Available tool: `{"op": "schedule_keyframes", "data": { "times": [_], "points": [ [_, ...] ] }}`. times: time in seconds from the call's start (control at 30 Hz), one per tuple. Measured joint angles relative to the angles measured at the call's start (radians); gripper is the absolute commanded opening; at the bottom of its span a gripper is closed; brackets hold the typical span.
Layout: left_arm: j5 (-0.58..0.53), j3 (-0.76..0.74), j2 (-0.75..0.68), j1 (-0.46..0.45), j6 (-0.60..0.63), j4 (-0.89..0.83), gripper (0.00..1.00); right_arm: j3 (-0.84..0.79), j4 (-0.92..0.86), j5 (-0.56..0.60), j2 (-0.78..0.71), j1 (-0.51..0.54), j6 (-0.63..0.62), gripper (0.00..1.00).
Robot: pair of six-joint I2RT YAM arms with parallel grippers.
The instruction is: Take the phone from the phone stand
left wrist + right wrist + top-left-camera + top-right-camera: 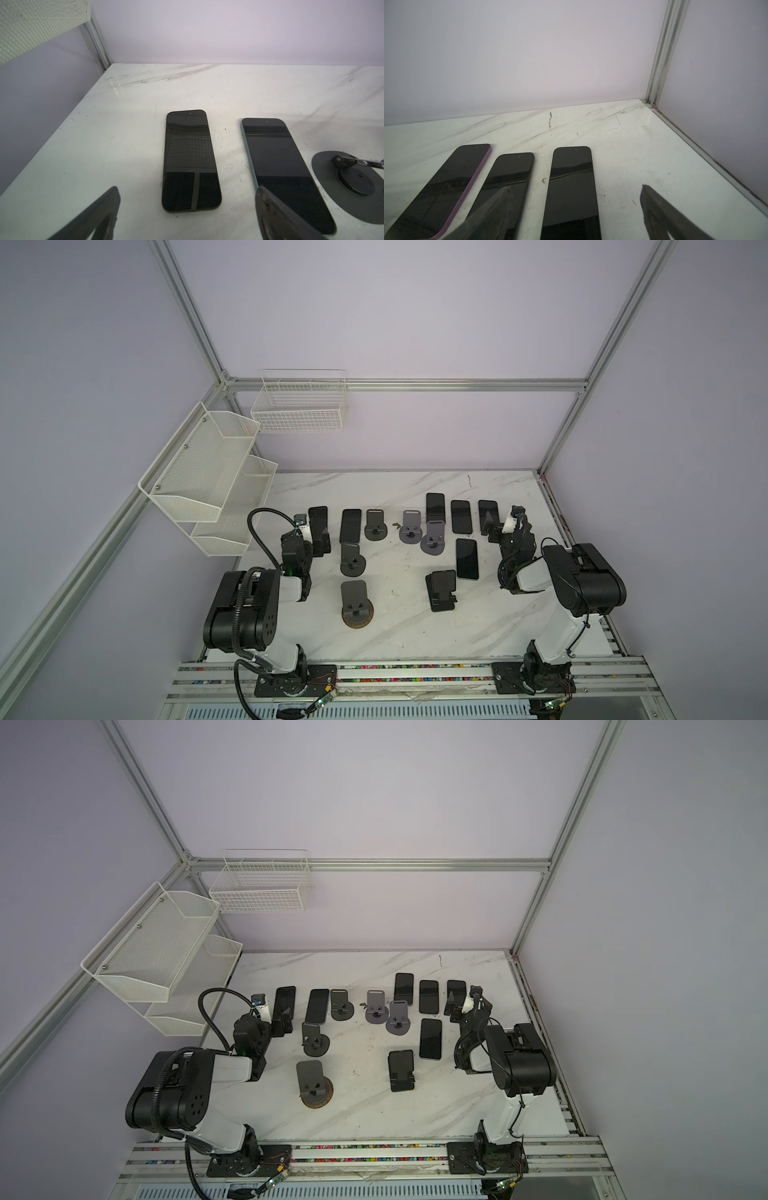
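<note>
A white marbled counter [399,639] sits between lilac walls. My left arm [249,605] is folded with the elbow high and the forearm stretched forward and inward. My left hand [187,189] hangs low and spread wide, its fingers [110,199] on either side of a phone [190,162]. That phone lies flat, screen up, touching neither finger. My right arm [582,576] mirrors this. My right hand [576,187] is equally wide, low over the end phone [571,191] of three lying flat. At 12 o'clock, between my hands, stand grey stands [411,526].
</note>
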Motion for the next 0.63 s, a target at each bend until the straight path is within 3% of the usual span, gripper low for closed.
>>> {"op": "schedule_keyframes", "data": {
  "times": [0.63],
  "points": [
    [0.001, 0.0, 0.0, 0.0, 0.002, 0.0, 1.0, 0.0, -0.019, 0.007, 0.0, 0.0, 0.0, 0.97]
  ]
}}
